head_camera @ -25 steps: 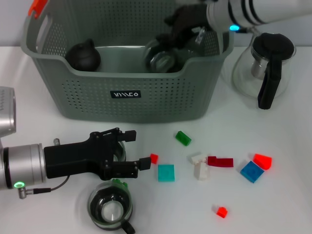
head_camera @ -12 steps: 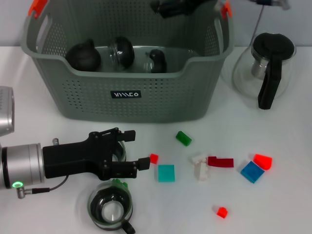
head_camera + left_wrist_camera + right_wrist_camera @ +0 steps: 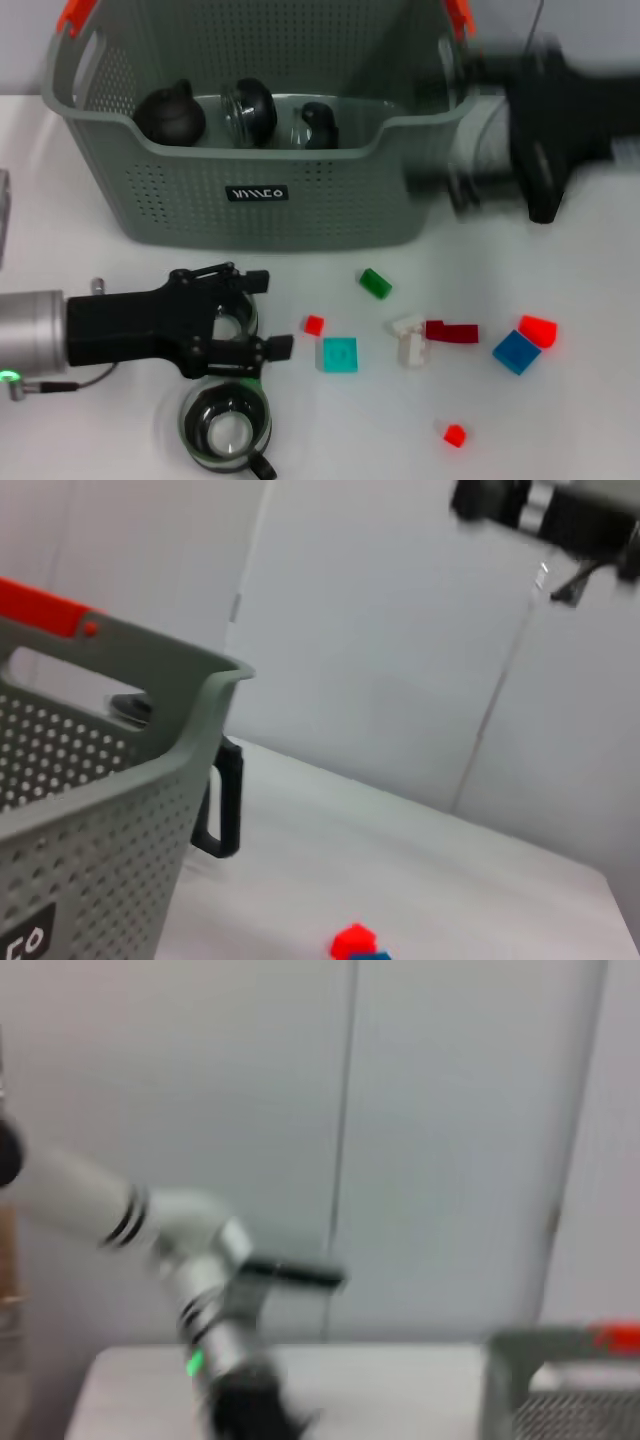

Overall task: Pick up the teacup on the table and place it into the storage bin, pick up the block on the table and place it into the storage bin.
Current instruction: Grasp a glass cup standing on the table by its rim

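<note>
The grey-green storage bin (image 3: 260,195) stands at the back of the table, and its corner (image 3: 100,780) also shows in the left wrist view. Two glass teacups (image 3: 250,105) and a black round object (image 3: 170,112) lie inside it. Another glass teacup (image 3: 226,425) stands on the table near the front edge. My left gripper (image 3: 268,312) hovers open just behind that cup, with a small red block (image 3: 314,324) just past its fingertips. A blurred right gripper (image 3: 545,100) is beside the bin's right end.
Loose blocks lie on the table right of my left gripper: green (image 3: 376,283), teal (image 3: 340,354), white (image 3: 408,340), dark red (image 3: 452,331), blue (image 3: 516,351), red (image 3: 538,328) and a small red one (image 3: 454,434). A glass teapot's black handle (image 3: 545,190) shows right of the bin.
My right arm let go of a teacup inside the bin, rose, and swung out to the right. The left gripper drew back slightly to the left.
</note>
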`<state>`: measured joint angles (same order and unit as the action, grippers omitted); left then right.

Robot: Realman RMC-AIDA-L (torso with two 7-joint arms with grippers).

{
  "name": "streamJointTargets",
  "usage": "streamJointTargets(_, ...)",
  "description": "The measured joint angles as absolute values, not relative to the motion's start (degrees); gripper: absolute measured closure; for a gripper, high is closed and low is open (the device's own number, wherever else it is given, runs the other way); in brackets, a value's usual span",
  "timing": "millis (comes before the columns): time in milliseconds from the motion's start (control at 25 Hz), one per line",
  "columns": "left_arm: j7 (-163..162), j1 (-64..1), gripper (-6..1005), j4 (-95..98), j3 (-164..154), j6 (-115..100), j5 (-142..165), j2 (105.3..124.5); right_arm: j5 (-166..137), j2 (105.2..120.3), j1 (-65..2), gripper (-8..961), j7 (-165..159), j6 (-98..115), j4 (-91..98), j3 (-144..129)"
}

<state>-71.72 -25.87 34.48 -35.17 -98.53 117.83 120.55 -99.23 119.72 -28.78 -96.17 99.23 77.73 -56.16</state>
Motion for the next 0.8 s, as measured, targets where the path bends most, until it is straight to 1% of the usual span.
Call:
streamJointTargets(80,-72.33,-25.7,76,37.79,-35.27,-100.32,119.42,120.35,-101.32,120.04,-24.9,123,-93.59,103.43,75.72,-56.8)
streamJointTargets(200,-74.52,-25.61,76,43.71,-35.36,-103.48,122.63,120.23,-103.12,120.05,-23.49,125,-93.01,105.12,73.43,-57.3)
streamJointTargets(320,-77.8,-25.79,77,50.83,-36.42,-106.89,126.29,120.53,-107.1,120.05,-23.16,126,-92.8,106.3,68.67,-57.55)
streamJointTargets(400,-81.06,-25.8,77,57.22,-39.33,-108.98,129.18,120.93,-109.27,120.06,-23.71,127,-92.68,106.39,65.37,-57.6)
streamJointTargets(480,-81.84,-25.69,77,59.31,-40.75,-109.57,130.04,121.1,-110.85,120.07,-24.66,127,-92.62,106.14,62.5,-57.64)
streamJointTargets(600,-83.07,-25.14,78,64.49,-44.57,-110.19,133.34,122.15,-113.07,120.09,-26.46,126,-92.8,104.79,58.68,-57.57)
streamJointTargets(760,-84.29,-24.37,78,72.26,-51.06,-110.17,140.84,124.47,-114.84,119.79,-29.45,126,-93.09,101.87,53.59,-57.18)
streamJointTargets(800,-84.82,-24.1,78,73.44,-52.58,-110.21,141.51,124.52,-114.99,119.71,-30.14,126,-93.12,101.24,52.58,-57.11)
